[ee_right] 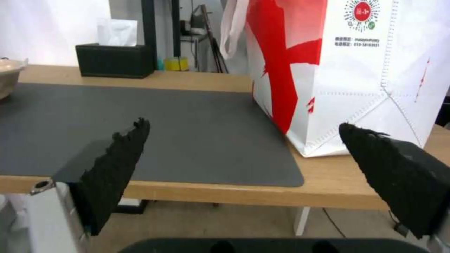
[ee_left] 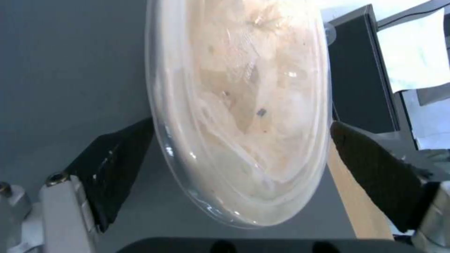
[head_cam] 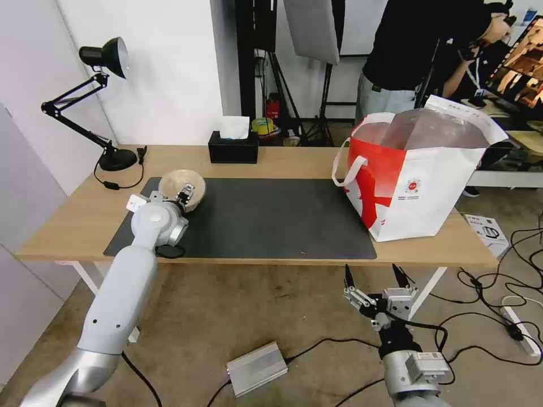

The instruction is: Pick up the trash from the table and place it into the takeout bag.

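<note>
The trash in view is a beige round lidded bowl (head_cam: 180,183) at the left end of the dark grey mat (head_cam: 271,220) on the table (head_cam: 68,220). My left gripper (head_cam: 185,196) is open around it. In the left wrist view the bowl (ee_left: 244,105) sits tilted between the two black pads, one on either side of its rim, but the gripper (ee_left: 241,123) is not yet shut on it. The red-and-white takeout bag (head_cam: 418,186) stands open at the table's right end. My right gripper (head_cam: 376,280) hangs open in front of the table's front edge, facing the bag (ee_right: 356,70).
A black tissue box (head_cam: 233,148) stands at the back of the table, and a black desk lamp (head_cam: 107,56) at the back left. On the floor lie a silver box (head_cam: 257,367) and cables. A person stands behind the bag.
</note>
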{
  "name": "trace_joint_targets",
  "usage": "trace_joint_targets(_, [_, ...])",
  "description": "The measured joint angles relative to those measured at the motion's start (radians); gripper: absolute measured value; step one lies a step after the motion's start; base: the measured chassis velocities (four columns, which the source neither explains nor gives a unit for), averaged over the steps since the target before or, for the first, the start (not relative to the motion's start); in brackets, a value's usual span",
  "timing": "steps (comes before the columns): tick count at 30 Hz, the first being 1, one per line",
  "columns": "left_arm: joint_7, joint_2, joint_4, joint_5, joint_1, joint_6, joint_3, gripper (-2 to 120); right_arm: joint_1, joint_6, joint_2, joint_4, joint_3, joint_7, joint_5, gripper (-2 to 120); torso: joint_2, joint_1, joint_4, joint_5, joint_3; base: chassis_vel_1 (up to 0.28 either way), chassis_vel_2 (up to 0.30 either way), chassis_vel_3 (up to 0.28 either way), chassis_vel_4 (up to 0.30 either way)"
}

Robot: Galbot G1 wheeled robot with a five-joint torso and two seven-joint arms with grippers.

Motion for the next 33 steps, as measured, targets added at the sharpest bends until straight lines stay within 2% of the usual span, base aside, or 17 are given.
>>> trace_joint_targets(4, [0.0,-0.004,0.008,0.003,-0.007,-0.001,0.005,99,0.0,0.0,0.0,0.0,0.0,0.0,0.0,100,0.0,0.0,0.0,0.0,0.0,0.0,0.0,0.0,0.0])
trace_joint_targets(6, [0.0,-0.005,0.01,0.005,-0.01,-0.002,0.008,86,0.0,0.0,0.0,0.0,0.0,0.0,0.0,100,0.0,0.0,0.0001,0.0,0.0,0.0,0.0,0.0,0.0])
trace_joint_targets(10, [0.001,-0.004,0.01,0.007,-0.01,-0.003,0.009,75,0.0,0.0,0.0,0.0,0.0,0.0,0.0,100,0.0,0.0,0.0,0.0,0.0,0.0,0.0,0.0,0.0])
trace_joint_targets(11, [0.001,-0.003,0.009,0.007,-0.009,-0.004,0.009,68,0.0,0.0,0.0,0.0,0.0,0.0,0.0,100,0.0,0.0,0.0,0.0,0.0,0.0,0.0,0.0,0.0])
trace_joint_targets(13, [0.001,-0.003,0.008,0.007,-0.008,-0.004,0.009,67,0.0,0.0,0.0,0.0,0.0,0.0,0.0,100,0.0,0.0,0.0,0.0,0.0,0.0,0.0,0.0,0.0])
trace_joint_targets(17, [0.002,0.001,0.0,0.008,0.0,-0.006,0.004,46,0.0,0.0,0.0,0.0,0.0,0.0,0.0,100,0.0,0.0,0.0001,-0.0001,0.0,0.0,0.0,0.0,0.0])
trace_joint_targets(19, [0.002,0.002,-0.001,0.008,0.001,-0.007,0.003,42,0.0,0.0,0.0,0.0,0.0,0.0,0.0,100,0.0,0.0,0.0,-0.0001,0.0,0.0,0.0,0.0,0.0])
trace_joint_targets(22, [0.003,0.004,-0.005,0.01,0.008,-0.007,-0.003,27,0.0,0.0,0.0,0.0,0.0,0.0,0.0,100,0.0,0.0,0.0001,-0.0001,0.0,0.0,0.0,0.0,0.0])
trace_joint_targets(23, [0.003,0.004,-0.005,0.01,0.008,-0.007,-0.003,27,0.0,0.0,0.0,0.0,0.0,0.0,0.0,100,0.0,0.0,0.0001,-0.0001,0.0,0.0,0.0,0.0,0.0])
trace_joint_targets(26, [0.007,0.004,-0.007,0.014,0.017,-0.008,-0.007,13,0.0,0.0,0.0,0.0,0.0,0.0,0.0,100,0.0,0.0,0.0,0.0,0.0,0.0,0.0,0.0,0.0])
trace_joint_targets(31, [0.014,0.004,-0.01,0.02,0.021,-0.01,-0.008,1,0.0,0.0,0.0,0.0,0.0,0.0,0.0,100,0.0,0.0,-0.0001,0.0,0.0,0.0,0.0,0.0,0.0])
trace_joint_targets(33, [0.014,0.004,-0.01,0.023,0.022,-0.01,-0.008,1,0.0,0.0,0.0,0.0,0.0,0.0,0.0,100,0.0,0.0,-0.0001,0.0,0.0,0.0,0.0,0.0,0.0])
